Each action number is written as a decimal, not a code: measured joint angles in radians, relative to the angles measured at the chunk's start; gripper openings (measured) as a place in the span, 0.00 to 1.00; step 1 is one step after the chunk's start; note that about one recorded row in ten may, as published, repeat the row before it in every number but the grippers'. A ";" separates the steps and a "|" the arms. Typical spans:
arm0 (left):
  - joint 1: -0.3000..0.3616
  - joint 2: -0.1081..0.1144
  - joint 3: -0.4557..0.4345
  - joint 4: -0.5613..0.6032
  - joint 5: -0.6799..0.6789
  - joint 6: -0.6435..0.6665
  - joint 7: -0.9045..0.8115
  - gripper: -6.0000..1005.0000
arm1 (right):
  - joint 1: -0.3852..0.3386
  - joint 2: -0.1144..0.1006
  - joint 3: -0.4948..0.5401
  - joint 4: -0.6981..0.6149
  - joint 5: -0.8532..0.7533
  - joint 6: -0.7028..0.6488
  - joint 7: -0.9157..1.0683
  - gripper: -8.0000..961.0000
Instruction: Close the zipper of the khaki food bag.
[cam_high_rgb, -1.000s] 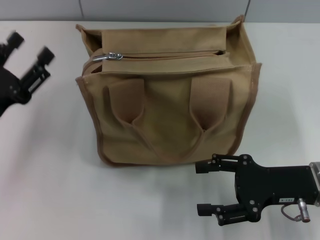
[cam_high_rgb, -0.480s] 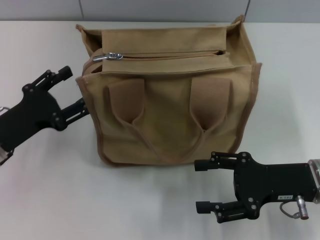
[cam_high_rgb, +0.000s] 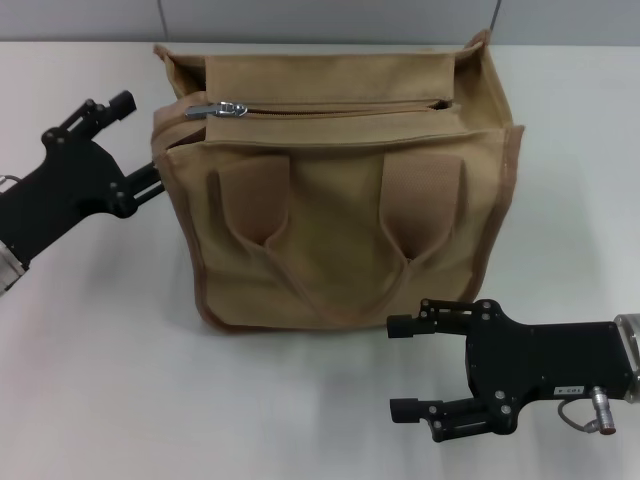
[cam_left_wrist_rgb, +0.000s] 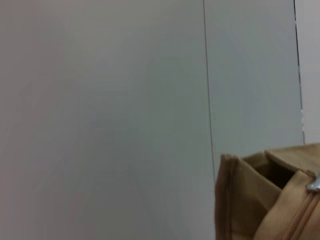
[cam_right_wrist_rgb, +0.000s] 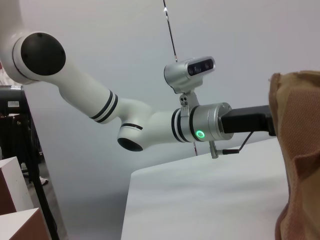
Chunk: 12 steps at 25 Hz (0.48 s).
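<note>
Left gripper (cam_high_rgb: 138, 140) now sits against the left end of the khaki food bag (cam_high_rgb: 340, 220), fingers spread; bag's left wall bulges outward, pull tab (cam_high_rgb: 228, 108) slightly shifted.

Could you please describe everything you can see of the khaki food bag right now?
The khaki food bag is a boxy tan canvas tote with darker brown edge trim, standing upright on the white table. One looped fabric handle hangs down its front. The zipper runs along the top panel, its silver pull tab at the robot's left end. The left gripper, jaws open, reaches its left edge; whether it touches is unclear.
</note>
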 joint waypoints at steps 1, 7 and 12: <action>0.001 0.000 -0.010 -0.001 0.000 0.015 0.011 0.82 | 0.001 0.000 0.000 0.000 0.000 0.000 0.001 0.85; 0.013 -0.001 -0.042 -0.010 -0.001 0.078 0.037 0.82 | 0.000 0.000 0.002 0.001 0.000 0.000 0.001 0.85; 0.019 -0.002 -0.047 -0.011 -0.002 0.088 0.070 0.82 | -0.003 0.000 0.002 0.002 0.000 -0.002 0.001 0.85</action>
